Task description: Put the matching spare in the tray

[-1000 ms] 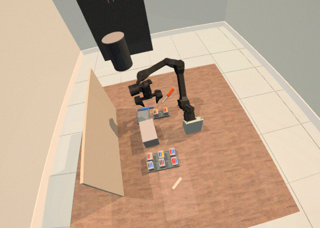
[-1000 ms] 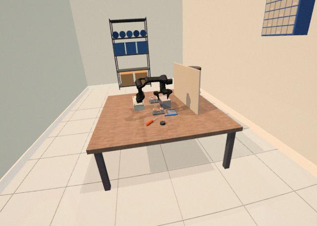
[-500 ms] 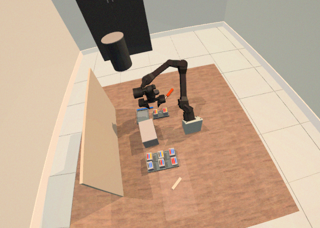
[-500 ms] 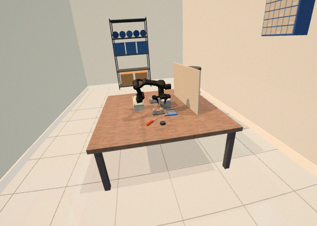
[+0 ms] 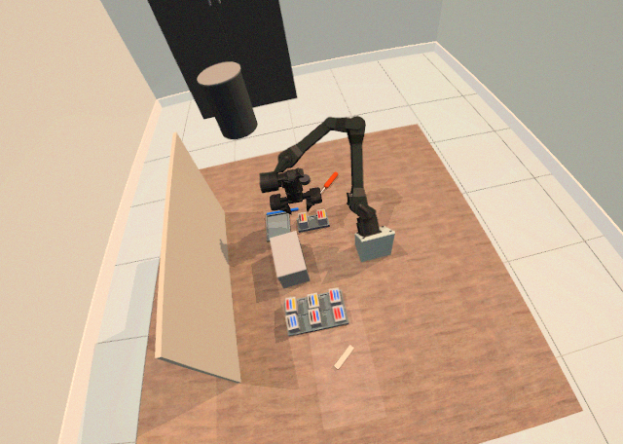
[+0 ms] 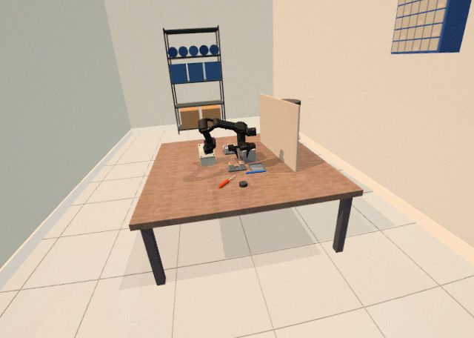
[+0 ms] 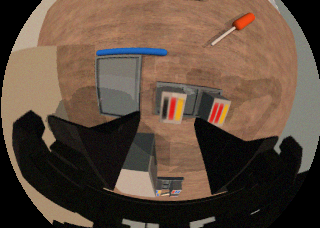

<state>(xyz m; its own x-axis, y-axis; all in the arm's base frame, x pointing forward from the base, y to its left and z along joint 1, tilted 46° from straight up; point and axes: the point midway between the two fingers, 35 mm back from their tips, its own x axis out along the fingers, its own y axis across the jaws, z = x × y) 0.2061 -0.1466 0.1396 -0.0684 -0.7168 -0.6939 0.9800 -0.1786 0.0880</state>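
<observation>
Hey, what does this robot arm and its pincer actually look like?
A slim, matte black arm of tubular links and chunky joints rises from a pale grey block base. The pincer has two broad, dark, wedge-shaped fingers. No cables or markings are discernible.

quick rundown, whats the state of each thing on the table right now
gripper: partly open, holds nothing, above the two-spare holder
tray: nothing in it
two-spare holder: both spares seated
six-spare holder: all six spares seated
mounted unit: on the table beside the tray
screwdriver: lying flat
black puck: lying flat
board: upright
</observation>
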